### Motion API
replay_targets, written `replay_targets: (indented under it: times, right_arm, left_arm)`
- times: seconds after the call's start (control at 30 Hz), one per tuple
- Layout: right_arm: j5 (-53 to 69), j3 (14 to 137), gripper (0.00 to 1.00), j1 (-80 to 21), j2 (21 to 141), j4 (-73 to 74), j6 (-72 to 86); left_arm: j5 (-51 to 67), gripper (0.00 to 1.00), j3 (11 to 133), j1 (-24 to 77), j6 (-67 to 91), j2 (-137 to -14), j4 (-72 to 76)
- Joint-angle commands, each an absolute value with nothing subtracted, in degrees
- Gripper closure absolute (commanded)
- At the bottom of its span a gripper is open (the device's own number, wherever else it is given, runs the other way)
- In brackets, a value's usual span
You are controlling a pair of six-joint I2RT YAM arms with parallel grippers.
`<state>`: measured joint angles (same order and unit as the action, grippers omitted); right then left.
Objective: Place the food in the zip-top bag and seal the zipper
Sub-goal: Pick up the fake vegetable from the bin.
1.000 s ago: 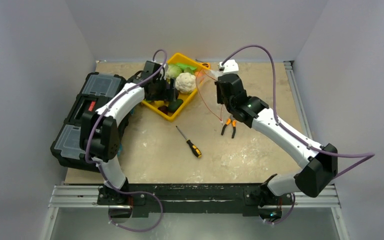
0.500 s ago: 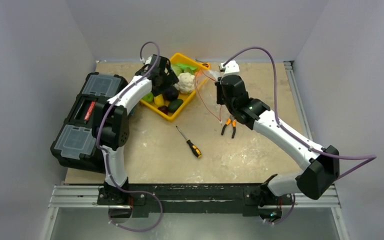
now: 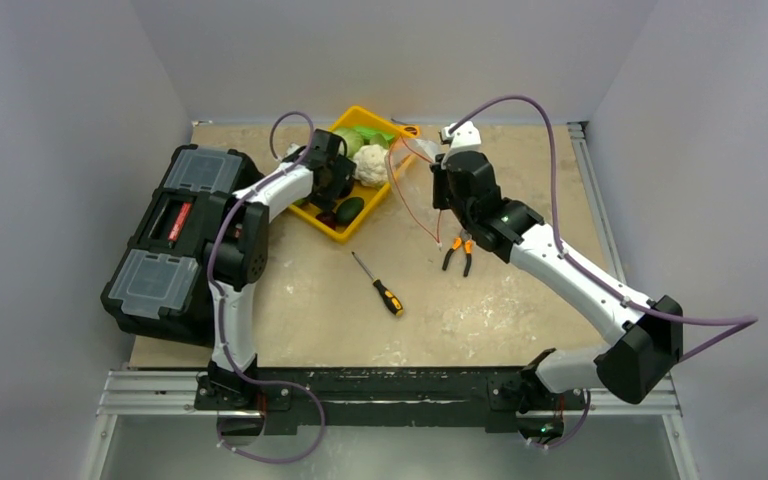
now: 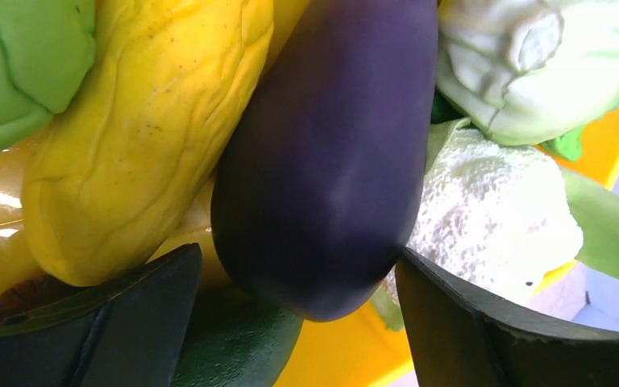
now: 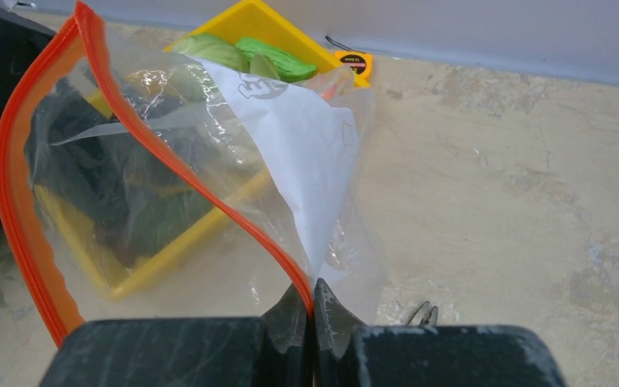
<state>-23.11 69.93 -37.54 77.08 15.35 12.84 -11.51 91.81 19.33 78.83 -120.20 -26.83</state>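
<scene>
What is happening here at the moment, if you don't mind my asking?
The right hand is shut on the zip-top bag at its red-orange zipper, holding its mouth open beside the yellow tray. The left hand is down in the tray, open, straddling the tip of the purple eggplant, next to the yellow vegetable and cauliflower. The bag looks empty; the food is in the tray.
</scene>
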Motion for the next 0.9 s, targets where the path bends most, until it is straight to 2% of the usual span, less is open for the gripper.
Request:
replay_targets:
  times: [0.0,0.27,0.47,0.7,0.8,0.87]
  right_arm:
    - [-21.66,69.31,1.0,-37.45,75.06,12.28,13.55]
    - [-21.52,68.92,1.0,-37.4,74.8,12.17,13.46]
    - [-21.16,68.98,1.0,-37.44,74.8,12.18,13.45]
    - [-20.72,69.2,1.0,-37.44,74.62,12.31,13.5]
    - [-20.87,69.21,1.0,-37.44,74.57,12.65,13.37]
    - [-21.09,69.1,1.0,-37.44,74.45,12.65,13.36]
  left_arm:
    - [-14.04,0.11,92.62,19.69,82.42,-121.51,-22.24]
    - [-16.47,0.17,92.55,18.73,79.93,-122.41,-22.67]
    - [-15.21,0.13,92.38,17.96,78.46,-122.37,-23.43]
    - [-12.96,0.02,94.0,16.54,77.55,-123.27,-24.54]
    - [-11.5,0.1,94.23,15.8,77.5,-124.46,-23.87]
    - [-10.57,0.24,93.68,15.52,76.5,-124.83,-21.77]
